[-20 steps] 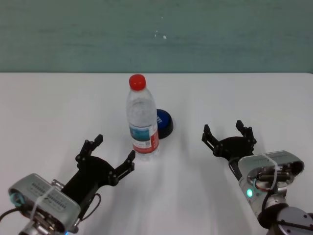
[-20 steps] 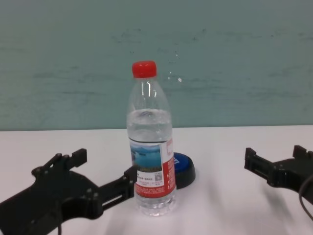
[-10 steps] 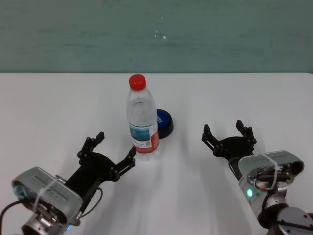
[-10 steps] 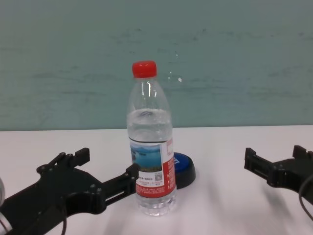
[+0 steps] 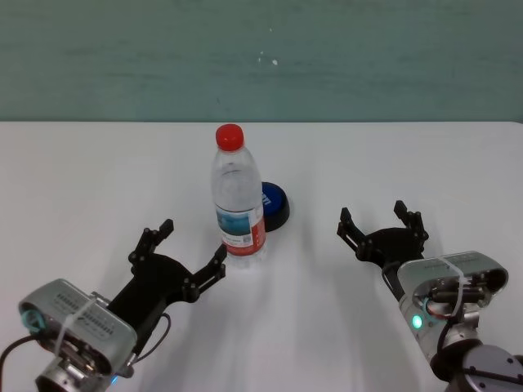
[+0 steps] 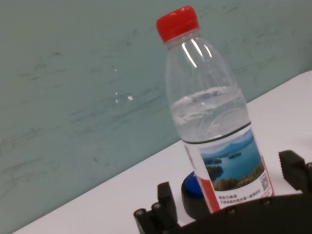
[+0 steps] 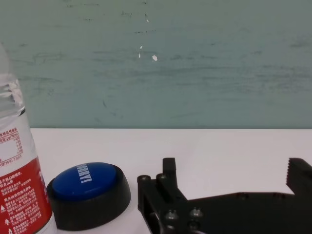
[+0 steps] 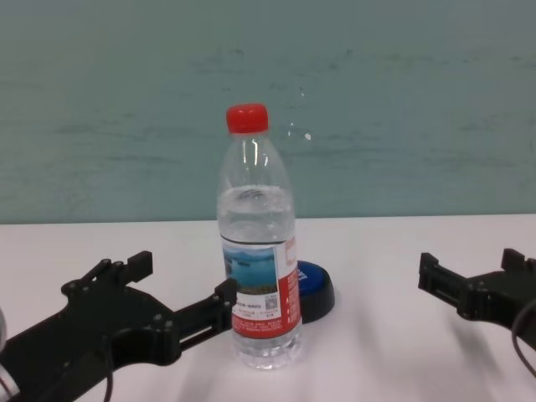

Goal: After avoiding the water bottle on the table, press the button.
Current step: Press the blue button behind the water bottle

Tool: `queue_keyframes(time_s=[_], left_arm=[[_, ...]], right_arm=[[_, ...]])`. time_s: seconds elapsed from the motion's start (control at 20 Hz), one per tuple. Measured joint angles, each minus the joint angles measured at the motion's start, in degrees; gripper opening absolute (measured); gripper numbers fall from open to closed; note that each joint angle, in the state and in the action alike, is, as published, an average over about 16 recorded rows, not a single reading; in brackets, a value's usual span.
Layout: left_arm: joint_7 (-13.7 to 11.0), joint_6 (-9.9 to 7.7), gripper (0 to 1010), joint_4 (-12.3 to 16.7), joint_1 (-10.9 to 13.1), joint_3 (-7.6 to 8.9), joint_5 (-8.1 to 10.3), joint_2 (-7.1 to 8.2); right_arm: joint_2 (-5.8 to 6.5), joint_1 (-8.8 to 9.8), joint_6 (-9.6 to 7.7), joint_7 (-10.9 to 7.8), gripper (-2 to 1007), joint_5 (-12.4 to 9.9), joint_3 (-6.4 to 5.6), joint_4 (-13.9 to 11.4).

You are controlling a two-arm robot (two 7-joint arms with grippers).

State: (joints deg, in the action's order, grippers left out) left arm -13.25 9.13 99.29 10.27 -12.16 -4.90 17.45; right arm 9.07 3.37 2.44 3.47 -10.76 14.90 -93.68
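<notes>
On the table (image 5: pixel 82 163) the water bottle (image 5: pixel 238 204) stands upright, the button (image 5: pixel 275 204) just behind it to the right.

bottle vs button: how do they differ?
The bottle is tall, clear, red-capped and labelled; the button is low, with a blue dome on a black base. The bottle stands nearer the robot, partly hiding the button behind it. Both sit upright on the table.
</notes>
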Motion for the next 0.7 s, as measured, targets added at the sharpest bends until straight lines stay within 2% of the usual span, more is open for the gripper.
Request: queue_keyframes(time_s=[0.35,0.7], left_arm=[[-0.1,0.09,1000,1.0,0.6,0.09,-0.29,0.66],[-0.9,0.5,1000,5.1,4.0,1.5,-0.5,3.46]], right_arm=[[0.0,0.0,0.0,0.0,1004,0.0,0.0,0.0],[0.0,0.0,0.0,0.0,1004,0.0,0.0,0.0]])
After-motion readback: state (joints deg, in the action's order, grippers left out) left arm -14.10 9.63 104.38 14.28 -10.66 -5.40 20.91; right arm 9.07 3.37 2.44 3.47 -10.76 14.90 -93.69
